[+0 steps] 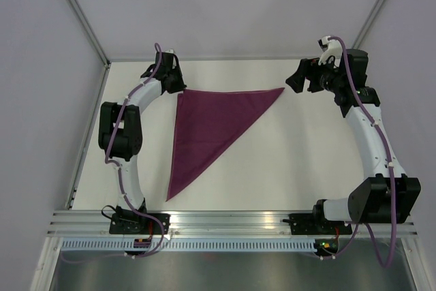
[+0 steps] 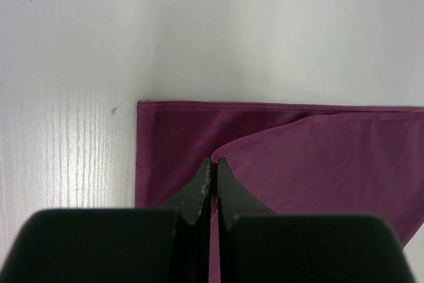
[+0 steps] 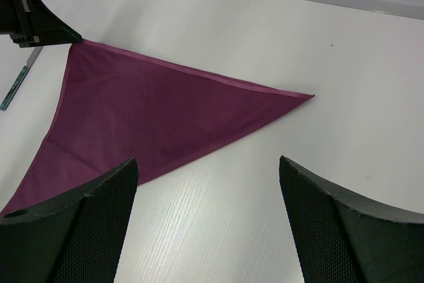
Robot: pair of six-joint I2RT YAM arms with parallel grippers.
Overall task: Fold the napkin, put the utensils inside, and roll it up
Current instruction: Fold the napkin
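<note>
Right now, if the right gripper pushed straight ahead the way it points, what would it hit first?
Most likely the bare table just before the napkin: the right gripper, open, tilts down toward it. Depth is uncertain.

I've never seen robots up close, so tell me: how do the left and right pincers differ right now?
The left pincer is shut, while the right pincer gapes wide open. The left sits at the square corner of the napkin and seems to pinch its top layer; the right hangs off the cloth, near its far pointed tip, holding nothing. Both are dark two-fingered claws above the white table.
</note>
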